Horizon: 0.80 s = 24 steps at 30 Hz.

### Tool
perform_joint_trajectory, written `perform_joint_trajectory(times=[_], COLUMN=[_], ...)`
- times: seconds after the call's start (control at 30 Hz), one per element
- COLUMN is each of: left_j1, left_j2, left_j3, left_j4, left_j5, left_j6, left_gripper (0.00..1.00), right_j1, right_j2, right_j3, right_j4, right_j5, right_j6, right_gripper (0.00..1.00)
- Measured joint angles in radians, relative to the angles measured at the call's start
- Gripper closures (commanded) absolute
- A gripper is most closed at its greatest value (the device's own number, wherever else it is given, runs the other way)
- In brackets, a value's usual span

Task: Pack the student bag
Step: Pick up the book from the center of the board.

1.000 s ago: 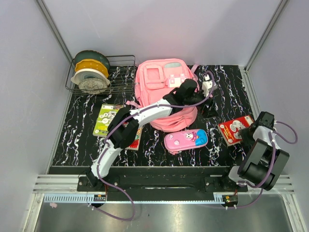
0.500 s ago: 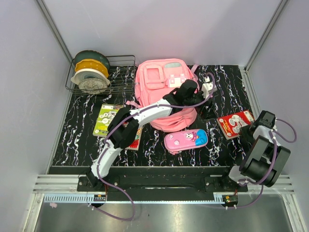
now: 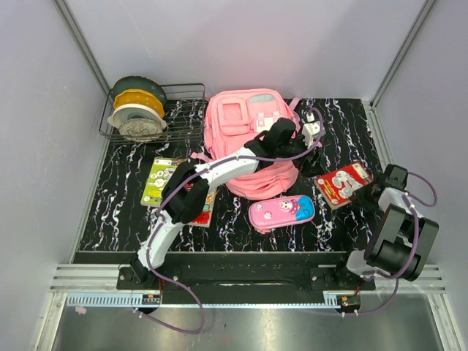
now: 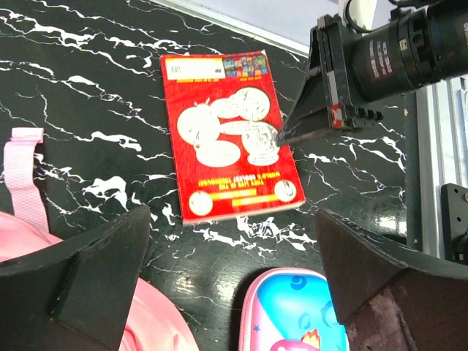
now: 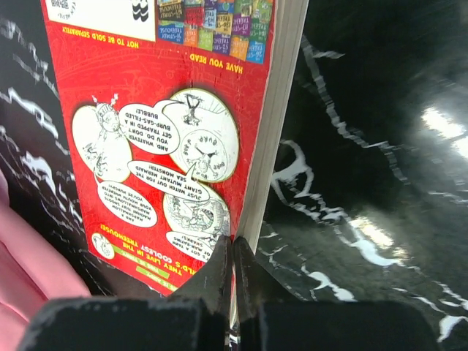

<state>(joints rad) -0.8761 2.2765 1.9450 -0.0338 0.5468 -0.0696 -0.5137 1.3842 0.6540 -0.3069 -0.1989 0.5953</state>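
Note:
The student bag [image 3: 241,124], a large pink backpack, lies at the back middle of the table; its pink fabric also shows in the left wrist view [image 4: 157,325]. A red book [image 3: 342,183] lies to its right. My right gripper [image 3: 365,191] is shut on the book's near long edge [image 5: 234,245], pinching the red cover [image 5: 153,131]; the left wrist view shows the same grip [image 4: 281,137] on the book [image 4: 227,131]. My left gripper [image 3: 307,150] hangs open beside the bag's right side, nothing between its fingers [image 4: 232,241].
A pink and blue cartoon pencil case [image 3: 281,212] lies in front of the bag. A green book [image 3: 162,179] lies at the left, a wire rack of plates and bowls at the back left. A pink strap [image 4: 25,175] trails on the table.
My right gripper has shut on the red book's edge and moved it left and farther back, closer to the bag. The left gripper has stayed open and barely shifted.

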Motion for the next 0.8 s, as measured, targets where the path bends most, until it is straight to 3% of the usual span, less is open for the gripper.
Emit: perform_joint_trajectory(times=[0.27,0.53,0.57,0.67,0.8], left_j1=[0.014,0.017,0.017,0.017,0.017], left_j2=[0.000,0.093,0.108,0.157,0.250], left_j3=[0.008,0.156,0.157,0.157,0.202], left_j4=[0.013,0.102,0.110,0.112,0.059], left_j5=[-0.027,-0.032,-0.032,-0.034,-0.066], left_j6=[0.003,-0.015,-0.019,-0.037,-0.059], left_gripper=[0.01,0.01,0.01,0.01,0.01], right_j1=[0.103,0.161,0.167,0.173,0.174], right_j2=[-0.001,-0.001,-0.004,-0.024,-0.068], right_j3=[0.014,0.042,0.042,0.042,0.042], right_j4=[-0.051,-0.109,-0.114,-0.127,-0.154], right_j5=[-0.017,-0.023,-0.023,-0.024,-0.022], right_j6=[-0.036,-0.063,-0.063,-0.058,-0.053], right_gripper=[1.00,0.97,0.91,0.51,0.37])
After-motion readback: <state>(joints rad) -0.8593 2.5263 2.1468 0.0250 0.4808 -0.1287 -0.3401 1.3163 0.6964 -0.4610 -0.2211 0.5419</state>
